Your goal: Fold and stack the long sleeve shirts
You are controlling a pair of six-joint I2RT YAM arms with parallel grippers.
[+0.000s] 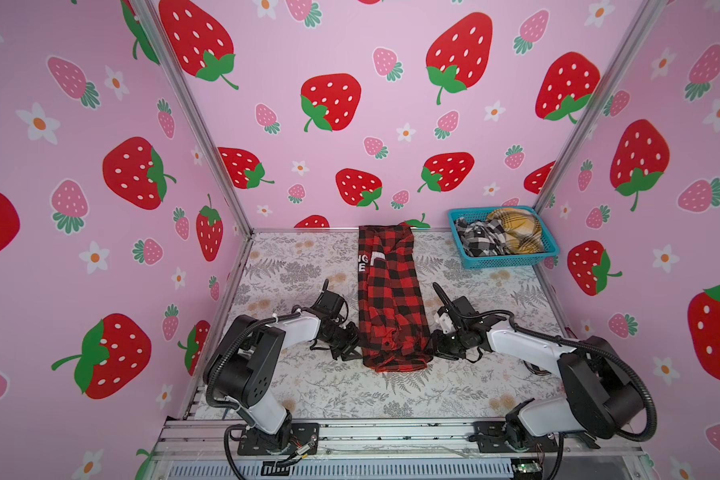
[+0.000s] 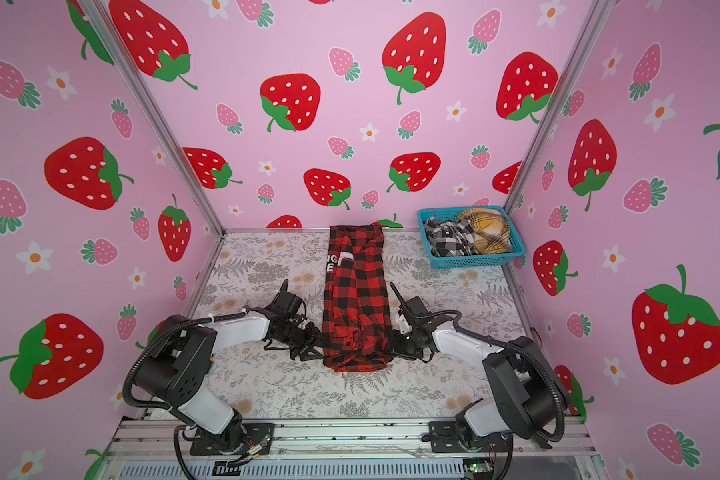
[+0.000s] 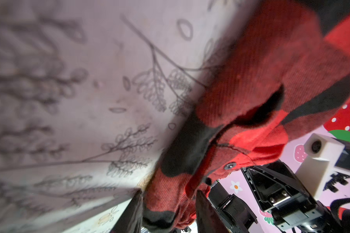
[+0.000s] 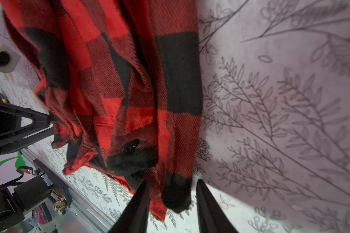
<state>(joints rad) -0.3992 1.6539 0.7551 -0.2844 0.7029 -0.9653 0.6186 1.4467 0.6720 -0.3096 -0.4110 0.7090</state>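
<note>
Both flanks covered: red shirt [image 1: 391,299] lies 12-to-6, left gripper [image 1: 353,350] at its near hem's 9, grip unclear; right gripper [image 1: 431,350] at 3, jaws parted astride cloth.

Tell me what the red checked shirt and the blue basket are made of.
The red checked shirt looks like soft woven cloth, probably brushed flannel: diagonal weave ribs and a fuzzy matte nap show close up. The blue basket is likely moulded plastic: its walls are a regular, evenly coloured grid of holes.
</note>
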